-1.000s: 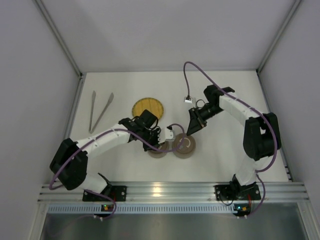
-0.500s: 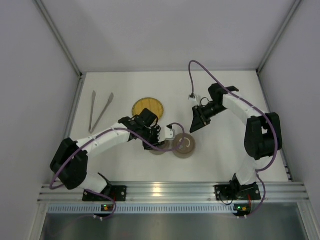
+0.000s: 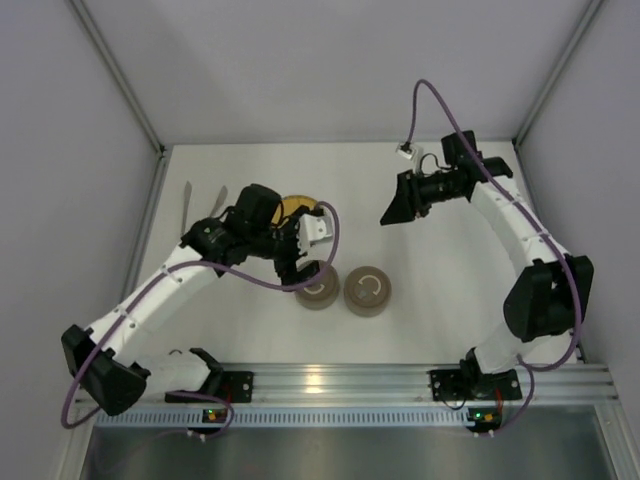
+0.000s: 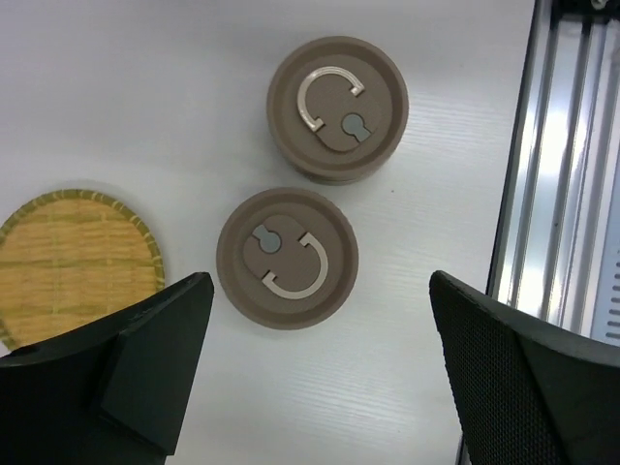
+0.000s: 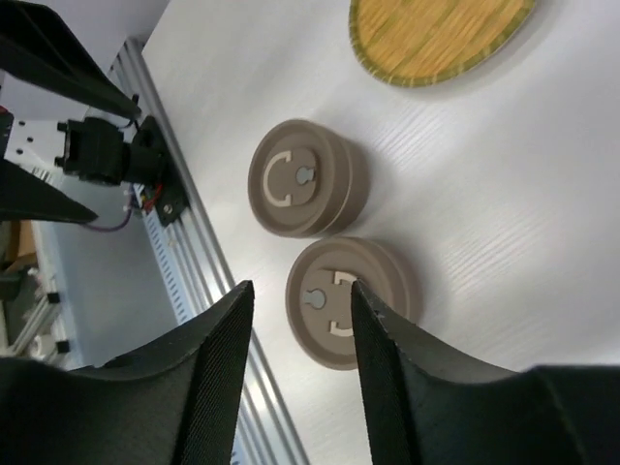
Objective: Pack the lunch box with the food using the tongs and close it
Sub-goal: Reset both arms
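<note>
The lunch box is two round brown containers with their lids on, side by side near the front of the table, the left one and the right one. My left gripper hovers just behind the left one, open wide and empty. My right gripper is raised at the back right, open, nothing between its fingers. The tongs lie at the far left, partly behind my left arm. No food shows.
A round yellow woven plate, bare where it shows, sits behind the containers, half covered by my left wrist. The aluminium rail runs along the table's front edge. Grey walls close in both sides.
My left gripper let go of the left container's lid, opened wide and rose almost straight up. My right gripper rose toward the far right and opened a little.
</note>
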